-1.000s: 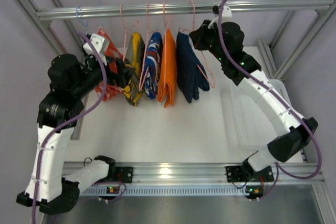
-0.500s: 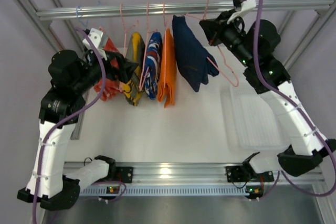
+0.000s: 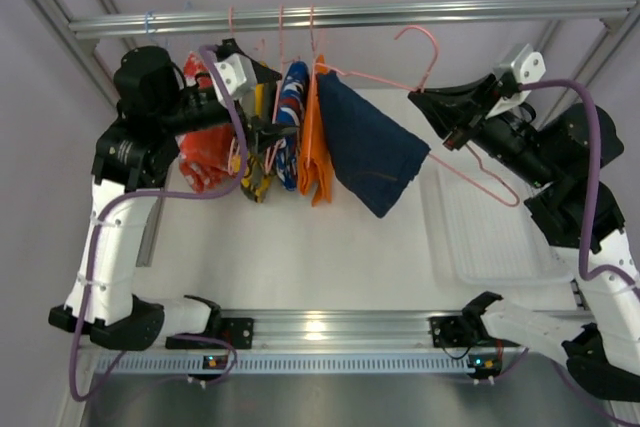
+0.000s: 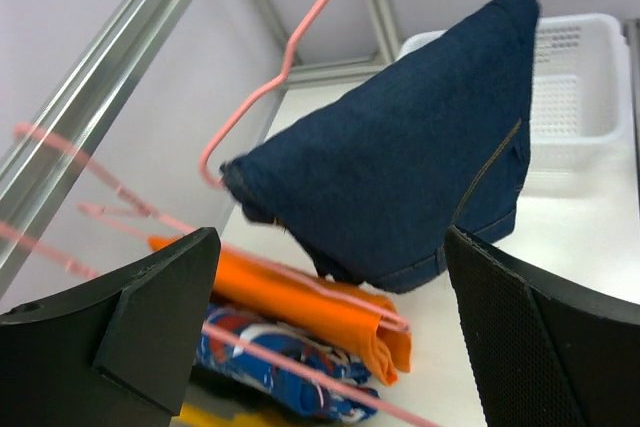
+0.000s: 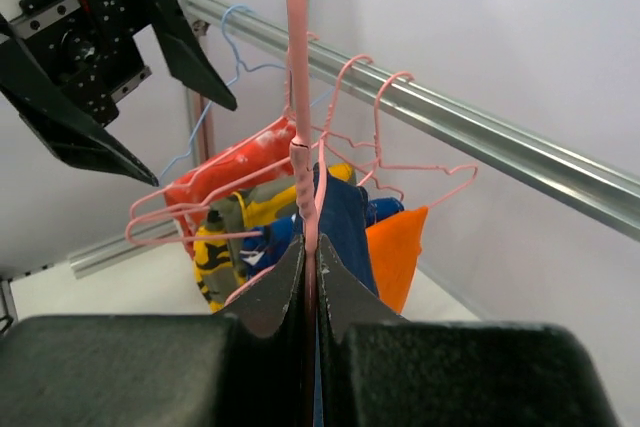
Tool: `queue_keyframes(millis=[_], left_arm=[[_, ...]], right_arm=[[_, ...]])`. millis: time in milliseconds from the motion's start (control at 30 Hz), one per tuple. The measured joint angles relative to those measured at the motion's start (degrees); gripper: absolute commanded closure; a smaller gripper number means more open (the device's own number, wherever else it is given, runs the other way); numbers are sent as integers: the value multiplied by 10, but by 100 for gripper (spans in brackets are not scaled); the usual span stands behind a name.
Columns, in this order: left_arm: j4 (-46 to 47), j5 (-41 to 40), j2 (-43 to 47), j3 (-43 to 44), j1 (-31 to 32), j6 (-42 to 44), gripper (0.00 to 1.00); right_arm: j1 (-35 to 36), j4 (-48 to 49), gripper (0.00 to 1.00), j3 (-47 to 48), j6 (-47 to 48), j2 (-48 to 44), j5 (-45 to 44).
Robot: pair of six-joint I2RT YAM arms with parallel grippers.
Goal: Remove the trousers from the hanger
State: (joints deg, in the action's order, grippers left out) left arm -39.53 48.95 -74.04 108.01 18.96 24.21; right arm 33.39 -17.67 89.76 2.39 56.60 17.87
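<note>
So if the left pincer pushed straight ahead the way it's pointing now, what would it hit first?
Most likely the jeans, hanging centred ahead of the open left pincer; the orange garment sits lower in that view, though depth is hard to judge.

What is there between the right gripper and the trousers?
Only the pink hanger itself: the right gripper pinches its wire and the trousers hang from its other end. The top view shows this.

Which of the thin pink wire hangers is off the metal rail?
The pink wire hanger carrying the dark navy denim trousers, clamped in the right gripper; its hook is clear of the rail, where the other hangers hang.
</note>
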Motion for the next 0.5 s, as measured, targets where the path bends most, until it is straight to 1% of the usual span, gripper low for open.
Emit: queue_keyframes(millis=[100, 233, 367, 500], left_arm=[[-8, 23, -17, 14, 37, 45, 1], [1, 17, -26, 16, 104, 59, 1], [19, -15, -42, 24, 167, 66, 2], [31, -78, -72, 41, 226, 102, 5]], right_arm=[[0, -6, 100, -17, 1, -17, 0], [0, -29, 100, -32, 0, -31, -20], [1, -53, 100, -52, 0, -50, -53], [1, -66, 100, -81, -7, -78, -63]])
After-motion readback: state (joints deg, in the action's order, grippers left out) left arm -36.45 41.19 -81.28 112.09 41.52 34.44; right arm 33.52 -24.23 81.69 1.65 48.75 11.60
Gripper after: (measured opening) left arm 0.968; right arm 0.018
